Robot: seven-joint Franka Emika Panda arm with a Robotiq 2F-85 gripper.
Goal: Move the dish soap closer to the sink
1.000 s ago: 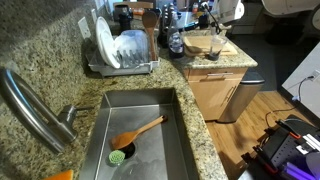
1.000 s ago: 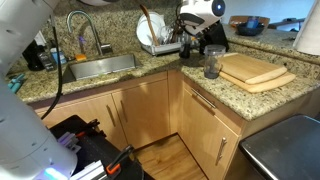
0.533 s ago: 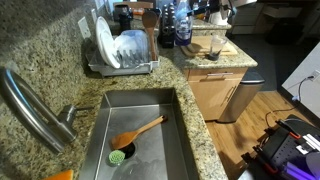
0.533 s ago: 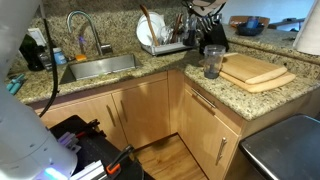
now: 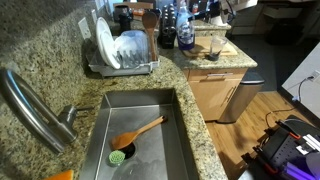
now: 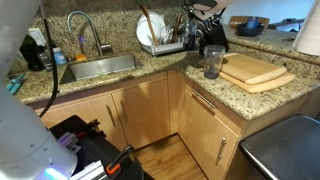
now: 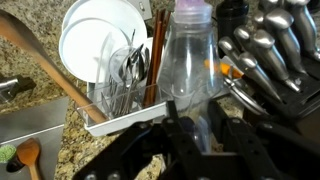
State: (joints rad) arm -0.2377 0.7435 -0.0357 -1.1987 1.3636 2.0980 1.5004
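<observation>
The dish soap (image 7: 190,60) is a slim clear bottle with a pale cap and dark liquid low down. In the wrist view it stands upright between my gripper's fingers (image 7: 194,104), which press on its lower part. In an exterior view the bottle (image 5: 184,24) is at the back corner of the counter, beside the dish rack (image 5: 120,62), with the gripper (image 5: 197,14) on it. The steel sink (image 5: 105,125) with its curved faucet (image 5: 30,105) is nearer the camera, in front of the rack. The sink (image 6: 100,67) also shows in the other exterior view, apart from the gripper (image 6: 205,14).
The wire rack with white plates (image 7: 100,40) stands just left of the bottle. A knife block (image 7: 275,50) stands to its right. A cutting board (image 6: 255,70) and a glass cup (image 6: 212,62) sit on the counter. A wooden spoon (image 5: 142,128) and a green brush (image 5: 118,156) lie in the sink.
My gripper has risen a little at the back corner by the rack. The dish soap now sits between its fingers. The gripper and bottle have moved in the last half second.
</observation>
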